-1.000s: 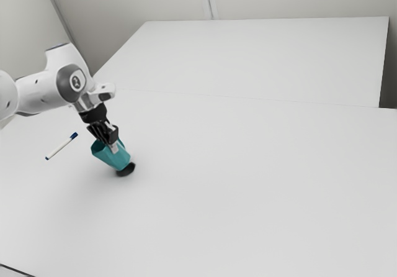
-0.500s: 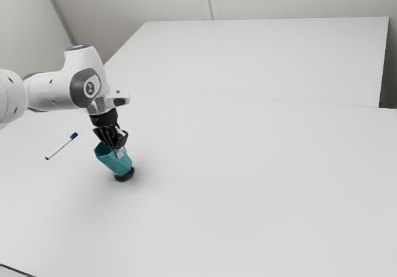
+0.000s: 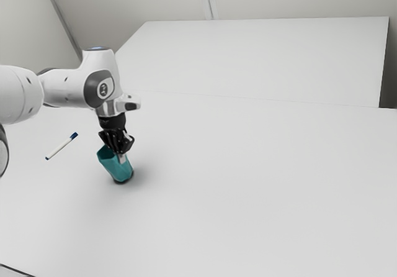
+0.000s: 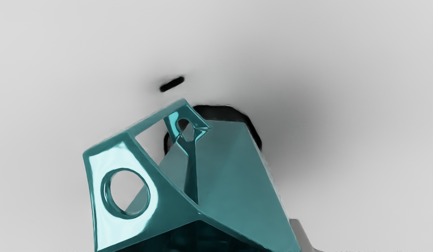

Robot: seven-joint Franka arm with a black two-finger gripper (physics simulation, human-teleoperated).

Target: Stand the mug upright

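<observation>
In the exterior view, my gripper [image 3: 122, 156] is at the open-mouthed upper part of the teal mug [image 3: 115, 166]. The mug leans, its mouth up toward the exterior view's left and its base low, close to the table; whether it touches is unclear. From the wrist view, my gripper [image 4: 202, 245] has the mug [image 4: 234, 168] between its fingers, one finger [image 4: 300, 234] showing against the outer wall. The other finger is hidden by the mug. The angular handle stands out from the mug's side, and dark shadow rings the base.
A white marker with a blue cap [image 3: 61, 146] lies on the white table [image 3: 248, 184], toward the exterior view's left from the mug. A short black mark [image 4: 172, 84] shows on the table beyond the handle.
My gripper and the held mug have moved a little toward the exterior view's right and lower. The mug leans less than before, and the dark shadow under its base has narrowed.
</observation>
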